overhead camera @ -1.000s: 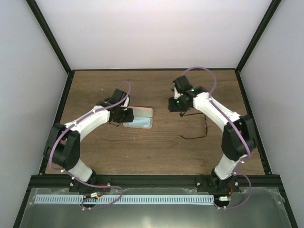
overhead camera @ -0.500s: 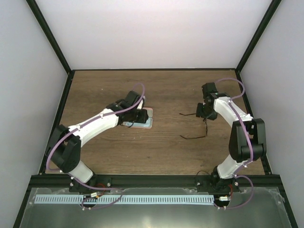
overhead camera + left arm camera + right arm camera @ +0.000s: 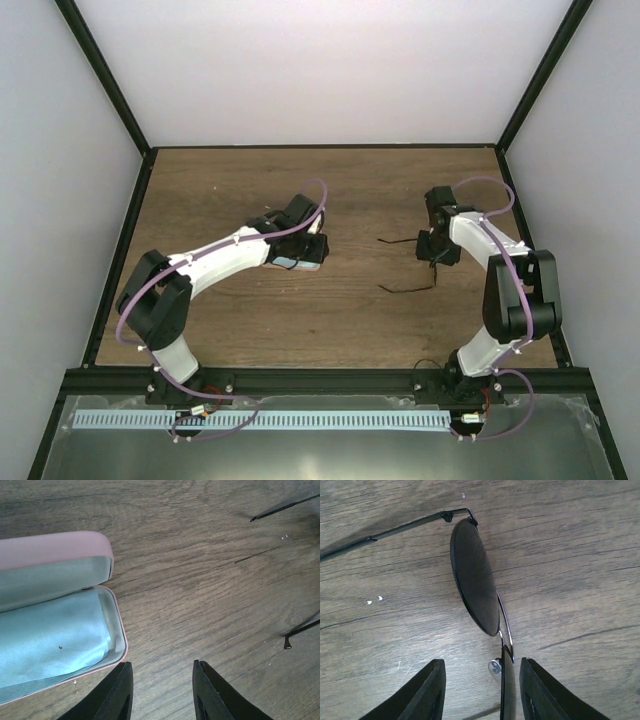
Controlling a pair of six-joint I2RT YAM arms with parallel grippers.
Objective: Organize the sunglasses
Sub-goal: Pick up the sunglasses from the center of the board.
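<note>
The sunglasses [image 3: 474,577] are a black pair with dark lenses, lying on the wooden table under my right gripper [image 3: 482,692]. It is open, with the bridge and the second lens, seen edge-on, between its jaws. In the top view the thin temple arms [image 3: 405,288] stick out left of my right gripper [image 3: 436,250]. The pink case [image 3: 60,545] lies open with the light blue cloth [image 3: 47,635] inside. My left gripper [image 3: 162,685] is open and empty, just right of the case's end. In the top view my left gripper [image 3: 312,250] covers most of the case [image 3: 292,264].
Two temple arm tips [image 3: 295,632] show at the right of the left wrist view. Black frame rails [image 3: 130,240] run along the table's sides. The wooden table [image 3: 350,310] has bare surface between the case and the sunglasses.
My left gripper has moved right along the case to its right end. My right gripper has moved from the table's middle to the right and come down over the sunglasses.
</note>
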